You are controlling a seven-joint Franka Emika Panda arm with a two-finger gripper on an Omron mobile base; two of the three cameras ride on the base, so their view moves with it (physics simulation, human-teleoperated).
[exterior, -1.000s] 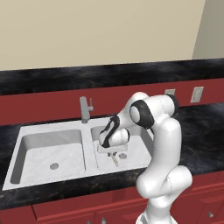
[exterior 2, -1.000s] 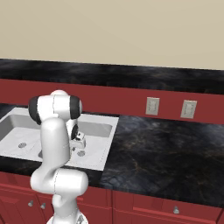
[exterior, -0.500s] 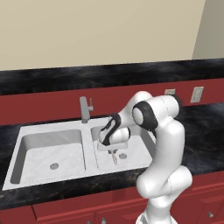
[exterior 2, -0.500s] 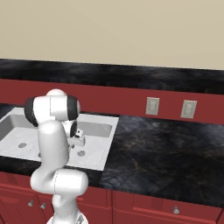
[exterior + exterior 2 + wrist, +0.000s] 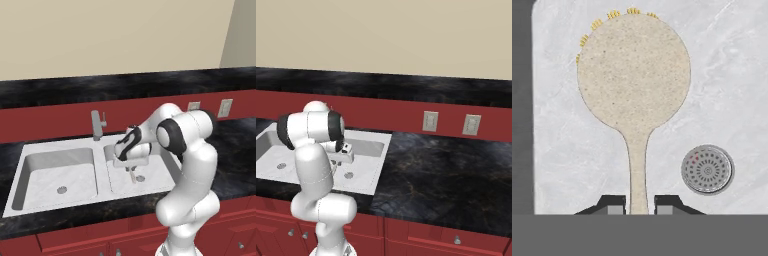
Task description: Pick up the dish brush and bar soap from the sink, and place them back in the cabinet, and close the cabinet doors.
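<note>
- Currently, the white arm bends forward and down from its base over the right basin of the sink (image 5: 60,150), the wrist turned downward just above the basin floor.
- Its gripper (image 5: 639,204) is clamped on the handle of the dish brush (image 5: 634,75); the round head hangs over the marble, near the drain (image 5: 706,169).
- Advice for this step: lift straight up to clear the sink rim, keeping the grip firm so the thin handle cannot swivel.
</note>
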